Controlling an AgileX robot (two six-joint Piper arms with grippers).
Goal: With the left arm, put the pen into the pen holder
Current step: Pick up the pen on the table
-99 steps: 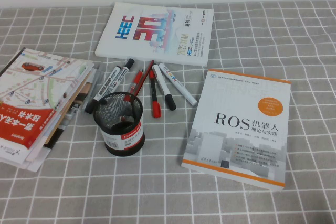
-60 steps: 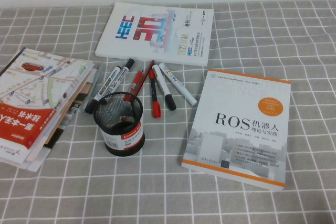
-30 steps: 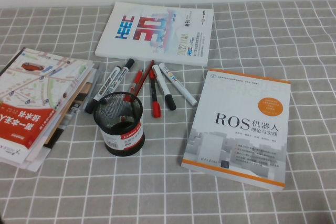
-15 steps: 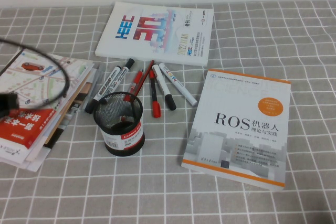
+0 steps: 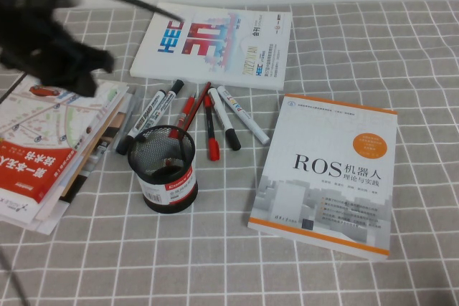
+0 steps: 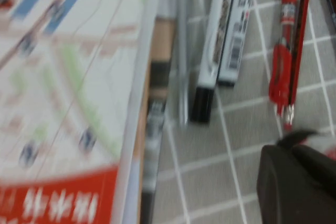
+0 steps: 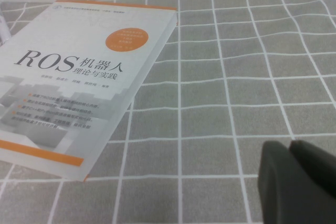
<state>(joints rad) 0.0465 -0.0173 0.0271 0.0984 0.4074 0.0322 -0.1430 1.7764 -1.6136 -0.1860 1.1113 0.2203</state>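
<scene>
Pen (image 5: 128, 121), we judge, lies just toward us from our left gripper (image 5: 68, 69), jaws together, barrel running lengthwise beside the book stack (image 5: 50, 141), behind the pen holder (image 5: 163, 170); the right gripper (image 7: 299, 182), seemingly together, hangs far off.

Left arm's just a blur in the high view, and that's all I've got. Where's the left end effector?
Observer: Left end effector is shut, above the booklet stack.
Operator: Pen clear to grab?
Observer: Pen lies alongside the booklet stack, with the markers on its other side.
Operator: Right arm?
Observer: Right end effector is shut, over bare cloth beside the ROS book.
</scene>
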